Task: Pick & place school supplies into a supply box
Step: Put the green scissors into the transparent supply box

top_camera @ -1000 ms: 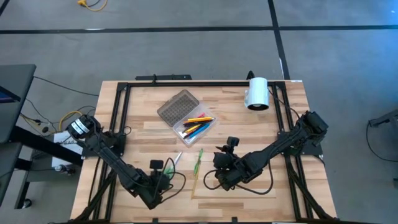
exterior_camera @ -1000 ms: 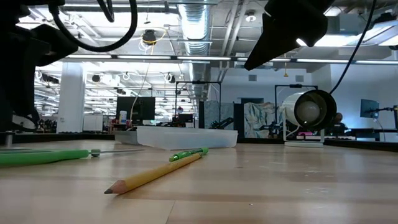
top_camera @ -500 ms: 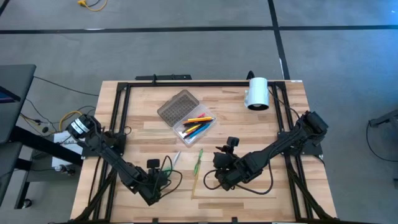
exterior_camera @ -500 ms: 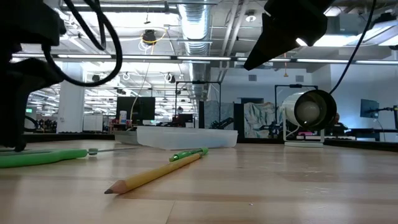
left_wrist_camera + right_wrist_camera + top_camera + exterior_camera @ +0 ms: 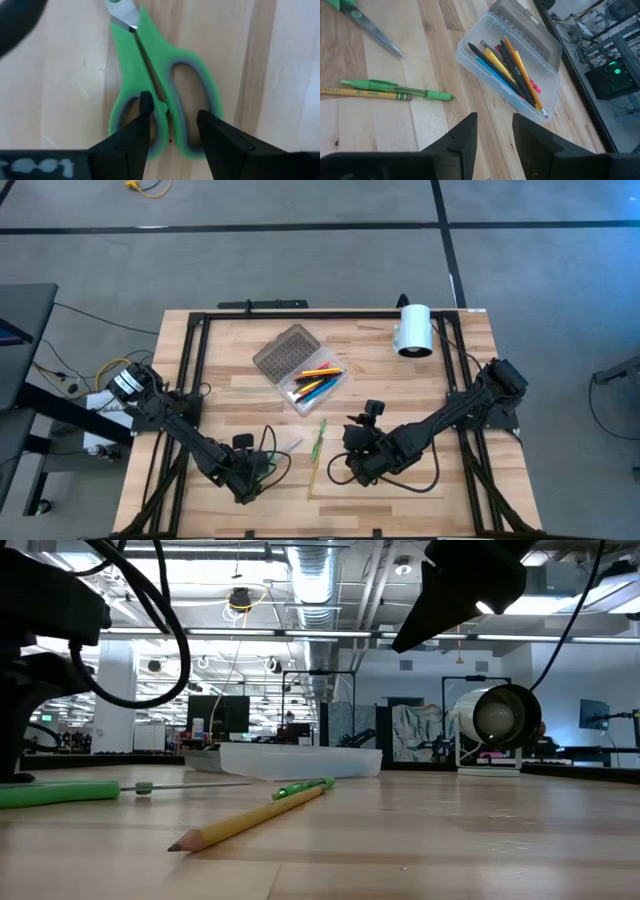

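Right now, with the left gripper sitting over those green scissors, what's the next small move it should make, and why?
Probably close the fingers. In the left wrist view the left gripper is open, its fingers straddling the handle end of the green scissors, which lie flat on the table. Nothing is grasped yet, so gripping the handles comes before lifting them toward the supply box.

We see even, bright overhead light from ceiling strip lamps point(image 5: 330, 635) in the low view, where both arms read as dark silhouettes. Soft, short shadows lie on the table point(image 5: 420, 395). Just ahead of the left gripper point(image 5: 172, 107), the scissors point(image 5: 150, 75) look slightly soft; its fingers point(image 5: 135, 135) blur nearest the lens.
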